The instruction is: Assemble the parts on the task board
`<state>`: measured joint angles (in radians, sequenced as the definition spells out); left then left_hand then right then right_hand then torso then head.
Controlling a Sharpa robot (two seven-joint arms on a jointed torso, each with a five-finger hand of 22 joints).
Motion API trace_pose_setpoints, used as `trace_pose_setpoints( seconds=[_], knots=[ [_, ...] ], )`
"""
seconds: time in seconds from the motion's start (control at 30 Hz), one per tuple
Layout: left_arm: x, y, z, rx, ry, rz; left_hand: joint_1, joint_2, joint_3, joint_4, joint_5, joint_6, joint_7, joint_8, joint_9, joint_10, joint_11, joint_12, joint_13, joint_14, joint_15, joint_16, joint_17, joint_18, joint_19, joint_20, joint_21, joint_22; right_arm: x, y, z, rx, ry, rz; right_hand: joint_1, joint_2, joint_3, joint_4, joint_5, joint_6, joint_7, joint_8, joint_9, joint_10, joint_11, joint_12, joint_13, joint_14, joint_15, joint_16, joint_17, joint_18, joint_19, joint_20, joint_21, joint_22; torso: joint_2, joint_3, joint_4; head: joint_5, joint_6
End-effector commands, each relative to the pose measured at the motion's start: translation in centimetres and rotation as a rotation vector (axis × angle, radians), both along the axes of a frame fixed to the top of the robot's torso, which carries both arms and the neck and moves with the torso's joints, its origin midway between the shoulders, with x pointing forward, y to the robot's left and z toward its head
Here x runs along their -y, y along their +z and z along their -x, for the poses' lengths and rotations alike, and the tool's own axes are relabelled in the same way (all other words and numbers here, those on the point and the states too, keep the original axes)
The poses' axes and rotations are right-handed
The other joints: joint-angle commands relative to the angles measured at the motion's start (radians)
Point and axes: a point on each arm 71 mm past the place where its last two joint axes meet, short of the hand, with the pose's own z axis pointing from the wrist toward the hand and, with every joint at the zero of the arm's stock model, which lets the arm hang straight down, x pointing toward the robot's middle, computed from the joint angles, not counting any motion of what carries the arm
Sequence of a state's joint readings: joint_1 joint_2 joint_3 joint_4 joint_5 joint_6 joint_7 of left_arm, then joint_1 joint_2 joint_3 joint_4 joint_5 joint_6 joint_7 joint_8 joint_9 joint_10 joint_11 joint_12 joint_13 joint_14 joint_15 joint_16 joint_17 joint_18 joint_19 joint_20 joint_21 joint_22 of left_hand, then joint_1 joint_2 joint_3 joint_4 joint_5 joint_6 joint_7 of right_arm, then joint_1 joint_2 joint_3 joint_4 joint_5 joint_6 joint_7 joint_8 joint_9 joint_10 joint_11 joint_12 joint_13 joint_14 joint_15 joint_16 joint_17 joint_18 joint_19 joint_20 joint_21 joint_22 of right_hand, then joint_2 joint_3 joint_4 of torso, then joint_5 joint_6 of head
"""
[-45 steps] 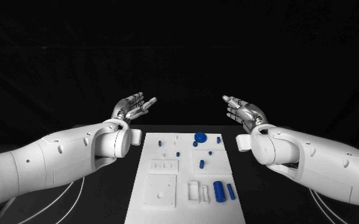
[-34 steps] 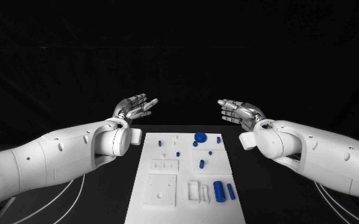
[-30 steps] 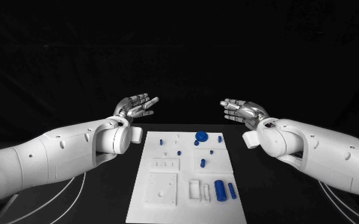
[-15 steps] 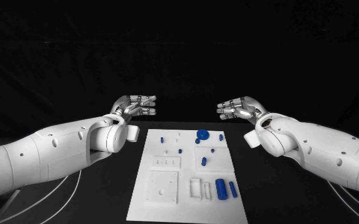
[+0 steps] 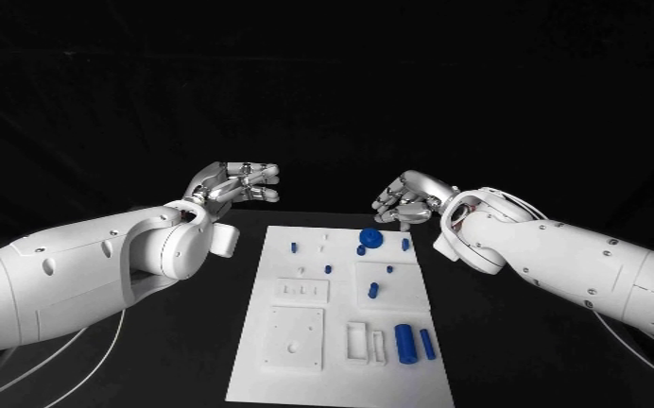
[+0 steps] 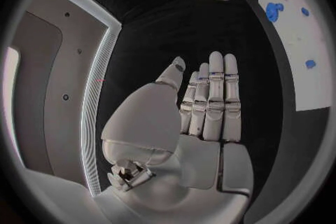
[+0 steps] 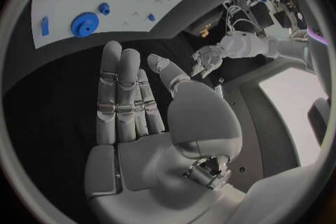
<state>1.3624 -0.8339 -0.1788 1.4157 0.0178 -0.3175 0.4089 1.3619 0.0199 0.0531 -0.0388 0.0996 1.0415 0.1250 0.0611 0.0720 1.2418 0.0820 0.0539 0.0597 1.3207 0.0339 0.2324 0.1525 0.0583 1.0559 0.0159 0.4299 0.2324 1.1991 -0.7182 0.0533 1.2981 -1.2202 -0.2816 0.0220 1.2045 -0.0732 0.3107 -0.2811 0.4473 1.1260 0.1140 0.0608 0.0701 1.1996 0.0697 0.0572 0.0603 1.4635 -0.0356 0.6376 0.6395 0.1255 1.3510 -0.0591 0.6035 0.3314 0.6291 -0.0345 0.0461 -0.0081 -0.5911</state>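
Both hands are hovering empty with fingers apart above the far end of the task board [image 5: 280,370] — the right hand [image 5: 409,198] sitting just beyond the blue gear [image 5: 370,236], nearer to it than the left hand [image 5: 232,184].

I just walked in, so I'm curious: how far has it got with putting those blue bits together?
Barely begun, it seems. The blue parts, such as the gear and the large cylinder, lie loose on the task board. The left hand and right hand hold nothing, hovering beyond the board's far end.
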Motion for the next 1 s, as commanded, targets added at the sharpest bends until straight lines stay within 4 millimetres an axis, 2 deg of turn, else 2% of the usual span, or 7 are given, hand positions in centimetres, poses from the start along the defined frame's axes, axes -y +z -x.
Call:
trace_pose_setpoints(
  seconds=[0.03,0.17,0.2,0.33,0.47,0.63,1.0],
  knots=[
    [0.7,0.9,0.4,0.037,-0.056,0.01,-0.002,-0.004,-0.002,-0.007,-0.004,-0.002,0.005,0.002,-0.001,-0.009,0.002,0.004,0.0,-0.01,0.004,0.002,0.001,-0.006,-0.011,0.002,0.008,0.004,-0.7,-0.2,0.1,0.078,0.026,0.244,0.002,-0.015,0.019,0.0,-0.014,0.006,-0.002,0.002,0.001,-0.007,0.004,0.001,-0.001,0.004,0.003,0.041,0.034,0.023,-0.011,0.007,0.03,0.039,0.028,-0.0084,0.0235,-0.004,0.001],
    [0.9,1.4,0.7,0.042,-0.064,0.013,-0.007,-0.008,-0.007,-0.008,-0.006,-0.009,0.007,0.001,-0.001,-0.015,0.005,0.004,0.0,-0.014,0.007,-0.002,-0.001,-0.006,-0.017,0.005,0.008,0.003,-1.4,0.0,0.1,0.122,0.027,0.305,0.036,-0.031,0.046,-0.004,-0.095,0.001,0.0,0.002,0.0,-0.012,0.005,0.0,-0.001,0.003,0.005,0.074,0.053,0.028,-0.008,0.008,0.058,0.072,0.042,-0.0113,0.0333,-0.011,0.0],
    [1.0,1.5,0.7,0.043,-0.066,0.014,-0.008,-0.009,-0.009,-0.008,-0.006,-0.01,0.008,0.002,-0.001,-0.017,0.006,0.004,0.0,-0.015,0.007,-0.002,-0.001,-0.006,-0.018,0.006,0.009,0.003,-1.6,0.0,0.1,0.129,0.027,0.318,0.039,-0.045,0.071,-0.001,-0.111,0.0,0.001,0.002,0.0,-0.014,0.006,0.0,-0.001,-0.005,0.007,0.092,0.061,0.03,-0.02,0.009,0.076,0.1,0.044,-0.0118,0.034,-0.01,-0.001],
    [1.1,1.9,1.0,0.047,-0.073,0.016,-0.009,-0.009,-0.01,-0.008,-0.007,-0.011,0.009,0.002,-0.001,-0.019,0.007,0.004,0.0,-0.016,0.008,-0.003,-0.002,-0.006,-0.019,0.006,0.008,0.003,-2.1,0.0,0.1,0.149,0.026,0.36,0.032,-0.05,0.073,0.002,-0.12,-0.003,0.001,0.002,0.0,-0.015,0.007,0.0,0.0,-0.005,0.011,0.103,0.061,0.031,-0.025,0.013,0.084,0.123,0.056,-0.0148,0.0363,-0.01,-0.002],
    [1.3,2.3,1.1,0.052,-0.078,0.019,-0.01,-0.009,-0.012,-0.008,-0.007,-0.011,0.009,0.002,-0.001,-0.021,0.007,0.004,0.0,-0.017,0.008,-0.005,-0.002,-0.006,-0.02,0.007,0.008,0.002,-2.5,-0.1,0.1,0.165,0.023,0.407,0.027,-0.057,0.086,0.003,-0.122,-0.003,0.001,0.002,0.001,-0.017,0.007,0.0,0.0,-0.008,0.013,0.118,0.059,0.034,-0.022,0.016,0.079,0.145,0.064,-0.0151,0.0373,-0.012,-0.003],
    [1.2,2.5,1.2,0.058,-0.071,0.018,-0.011,-0.008,-0.014,-0.009,-0.005,-0.013,0.009,0.002,0.0,-0.021,0.007,0.004,0.0,-0.016,0.009,-0.006,-0.004,-0.005,-0.021,0.008,0.008,0.001,-2.7,-0.3,0.0,0.172,0.018,0.434,0.019,-0.065,0.106,0.008,-0.128,-0.003,0.001,0.002,0.001,-0.016,0.007,0.001,0.0,-0.011,0.014,0.136,0.052,0.032,-0.013,0.018,0.066,0.177,0.073,-0.0111,0.0358,-0.011,0.004],
    [1.2,2.7,1.3,0.065,-0.069,0.018,-0.012,-0.008,-0.017,-0.01,-0.005,-0.013,0.01,0.002,0.0,-0.025,0.009,0.004,0.0,-0.018,0.01,-0.009,-0.005,-0.004,-0.022,0.009,0.007,-0.001,-2.9,-1.4,0.0,0.16,0.012,0.463,0.02,-0.069,0.124,0.009,-0.142,-0.006,0.002,0.002,0.001,-0.019,0.008,0.0,0.0,-0.016,0.015,0.162,0.043,0.032,0.0,0.017,0.04,0.246,0.088,-0.0053,0.036,-0.009,0.0]
  ],
)
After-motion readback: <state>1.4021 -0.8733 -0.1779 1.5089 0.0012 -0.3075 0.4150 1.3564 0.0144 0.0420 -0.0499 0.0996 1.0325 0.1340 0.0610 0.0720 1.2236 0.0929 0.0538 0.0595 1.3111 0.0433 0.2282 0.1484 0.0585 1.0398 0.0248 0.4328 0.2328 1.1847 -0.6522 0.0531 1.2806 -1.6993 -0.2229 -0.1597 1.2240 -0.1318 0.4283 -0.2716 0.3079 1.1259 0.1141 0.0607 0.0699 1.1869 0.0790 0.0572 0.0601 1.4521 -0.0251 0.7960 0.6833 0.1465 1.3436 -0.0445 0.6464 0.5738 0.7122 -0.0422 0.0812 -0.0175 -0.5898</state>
